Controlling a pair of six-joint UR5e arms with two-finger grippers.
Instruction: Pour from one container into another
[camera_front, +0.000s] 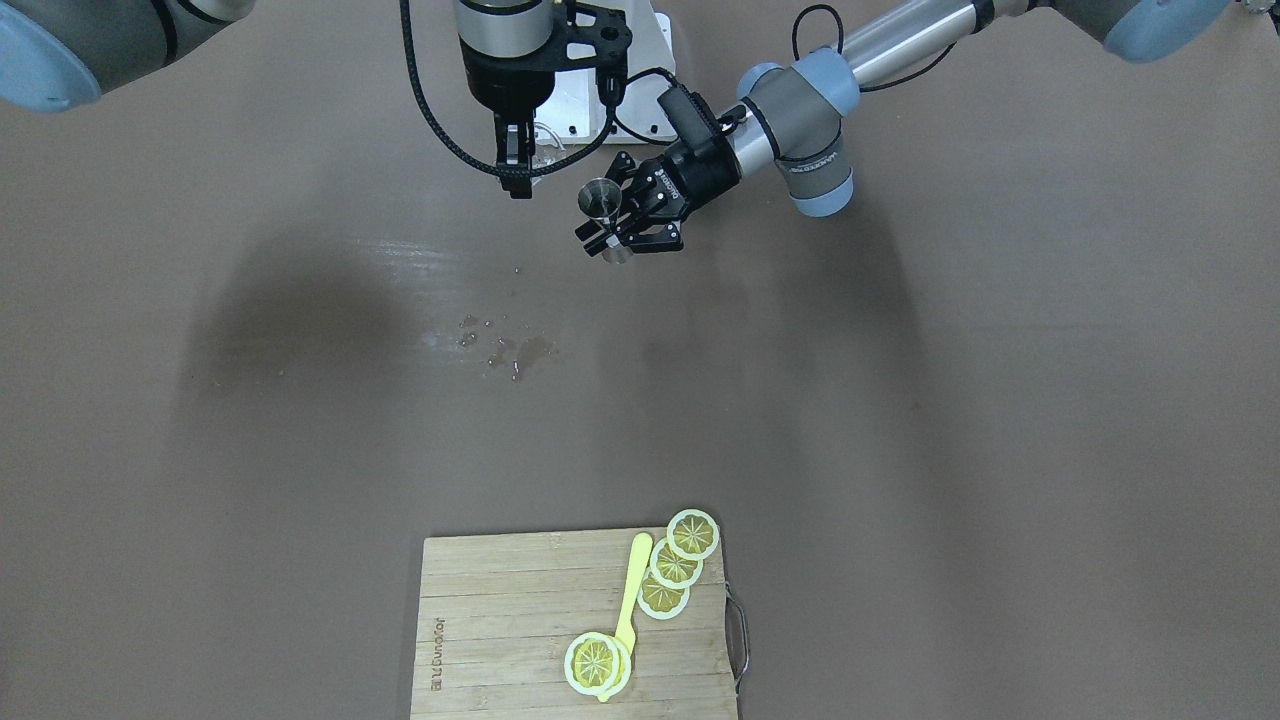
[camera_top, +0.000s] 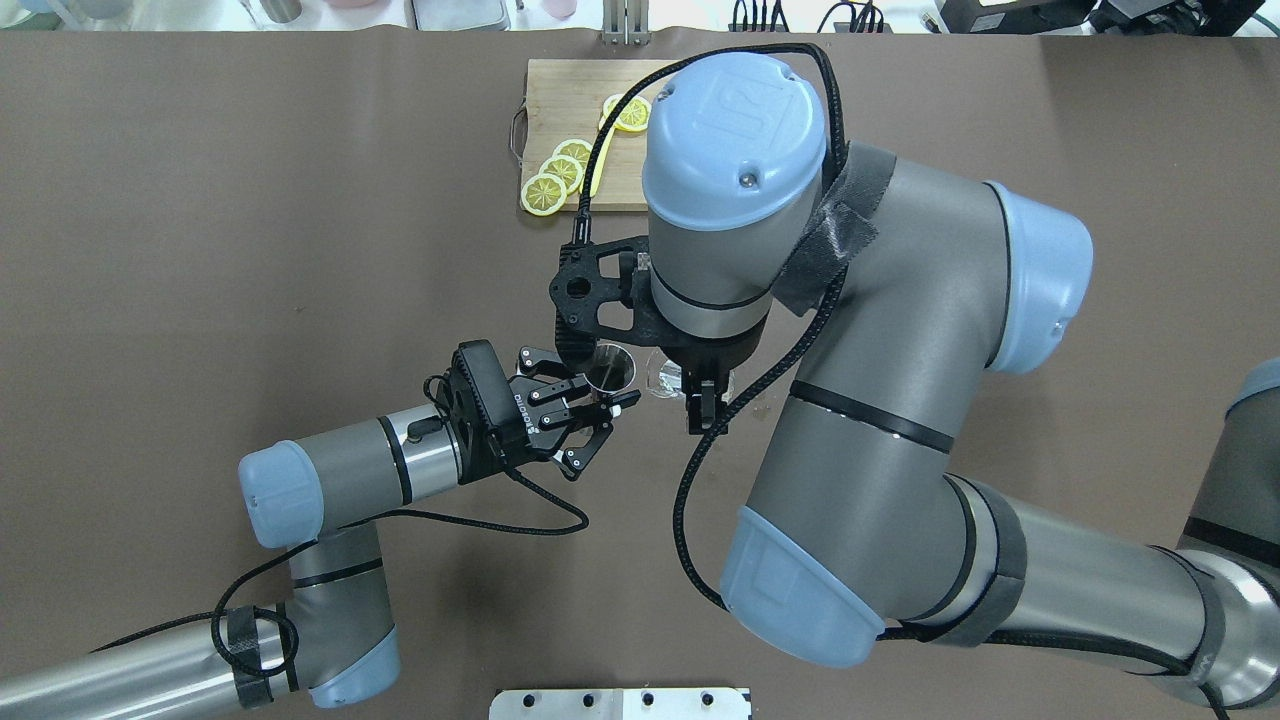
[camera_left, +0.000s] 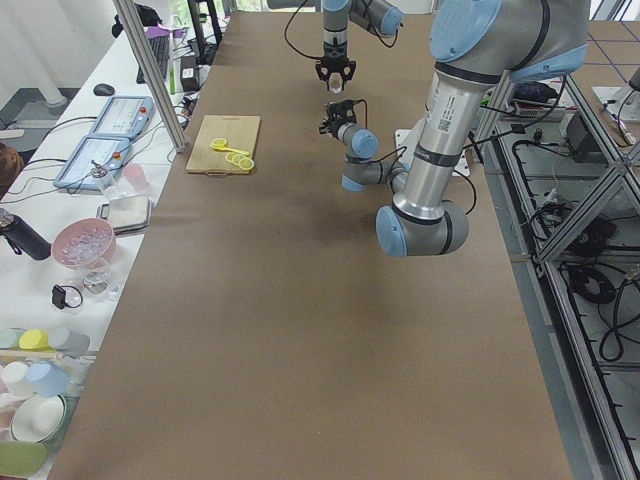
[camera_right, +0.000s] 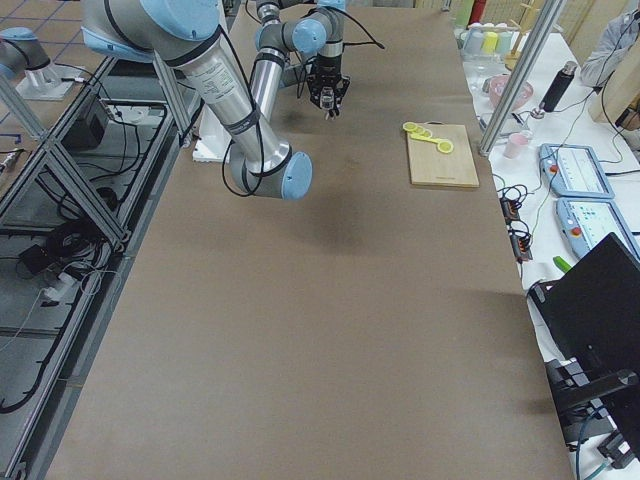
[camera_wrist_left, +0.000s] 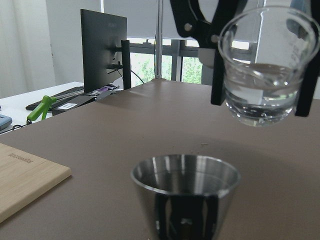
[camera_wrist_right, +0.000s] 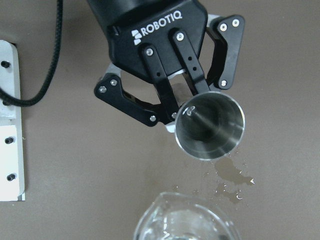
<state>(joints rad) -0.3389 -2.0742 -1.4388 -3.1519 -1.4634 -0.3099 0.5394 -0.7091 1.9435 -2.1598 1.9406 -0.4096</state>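
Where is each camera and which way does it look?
Front-facing: across the table, looking down at the robot; both arms.
Overhead: behind the robot's shoulders, looking forward and down; both arms.
Exterior left: table end on robot's left, looking along it; left arm nearest.
Exterior right: opposite end; right arm nearest.
Left wrist: level across the jigger to the glass cup in the right gripper.
Right wrist: straight down on the jigger in the left gripper.
Both wrist views share jigger and cup.

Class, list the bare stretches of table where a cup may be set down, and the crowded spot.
Free: the table between the spill and the cutting board, and either side of that board. Crowded: where the left pincer holds the jigger beside the right pincer's glass cup.
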